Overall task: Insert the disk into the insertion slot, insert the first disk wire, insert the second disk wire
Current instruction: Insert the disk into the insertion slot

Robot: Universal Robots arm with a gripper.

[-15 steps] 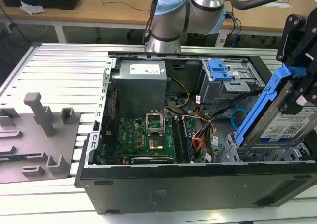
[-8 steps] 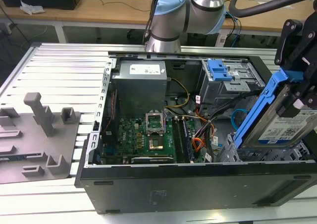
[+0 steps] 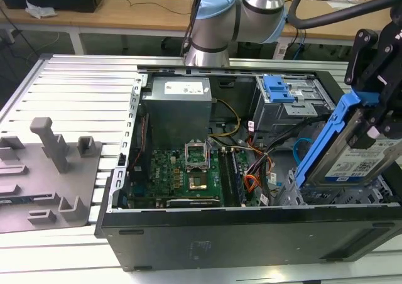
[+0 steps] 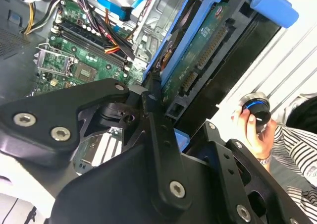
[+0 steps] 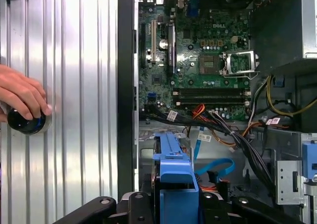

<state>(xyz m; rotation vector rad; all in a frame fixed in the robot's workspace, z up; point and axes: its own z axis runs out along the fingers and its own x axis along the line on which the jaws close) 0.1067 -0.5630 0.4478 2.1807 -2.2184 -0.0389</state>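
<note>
My gripper (image 3: 377,120) is shut on the disk (image 3: 355,161), a silver drive in a blue carrier (image 5: 173,177). The disk hangs tilted over the corner of the open computer case at the exterior view's lower right. Just beneath it lies the insertion slot (image 3: 290,193), a low bay of grey perforated metal. In the second wrist view the disk's connector edge (image 4: 200,55) faces out from between my black fingers (image 4: 153,115). A blue disk wire (image 5: 218,167) loops loose inside the case beside the slot, next to a bundle of orange and black wires (image 3: 254,180).
A taller grey bay with a blue latch (image 3: 279,89) stands behind the slot. The motherboard (image 3: 182,174) and power supply (image 3: 176,108) take up the rest of the case. A person's hand (image 5: 22,97) holds a black knob (image 5: 25,121) on the slatted table. Grey fixtures (image 3: 53,146) sit at the exterior view's left.
</note>
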